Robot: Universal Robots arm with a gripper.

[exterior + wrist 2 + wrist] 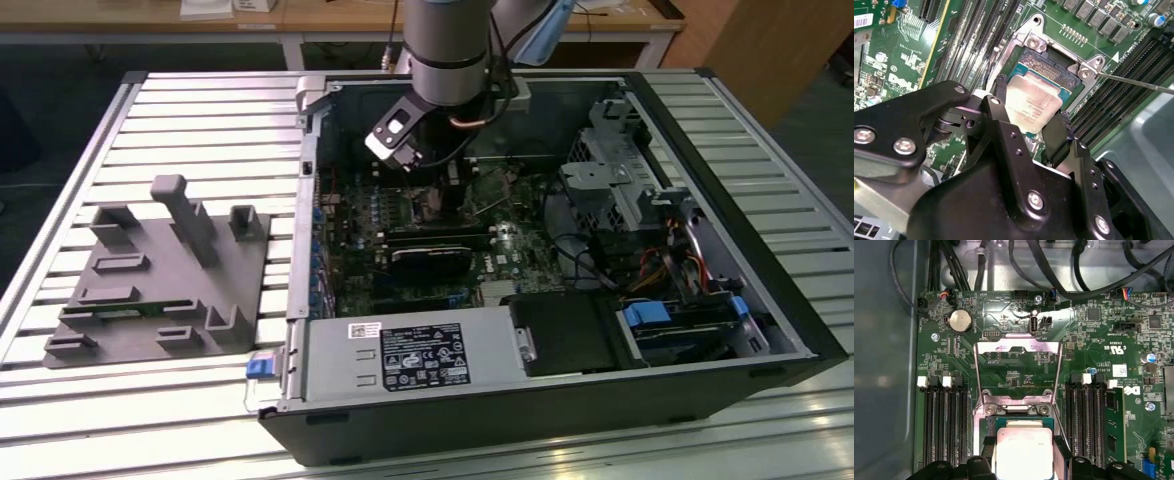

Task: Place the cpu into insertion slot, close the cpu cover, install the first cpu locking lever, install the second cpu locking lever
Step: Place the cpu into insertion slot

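Inside the open computer case (534,420), near its far edge in the exterior view, the gripper (430,180) stands low over the motherboard (354,262). Its two black fingers (1055,137) stand wide apart at the sides of the cpu (1031,106) and clamp it by two opposite edges, with the silvery top facing up.

The insertion slot (1048,62) lies directly under the chip and a little ahead of it, on the side away from the gripper body. The chip covers the nearer part of the slot, while the farther strip of the dark contact field is bare. In the first wrist view the edges of the cpu (1024,452) run parallel to the frame of the slot (1004,421), so the two look squared to each other. Whether the chip already touches the contacts, I cannot tell.

The slot has no chip seated in it. The cpu cover (1019,347) is swung fully open and lies flat on the board beyond its hinge, clear of the slot. Long black memory slots (944,425) run along both sides of it. A thin metal lever (1134,83) stands out free from one corner of the frame.
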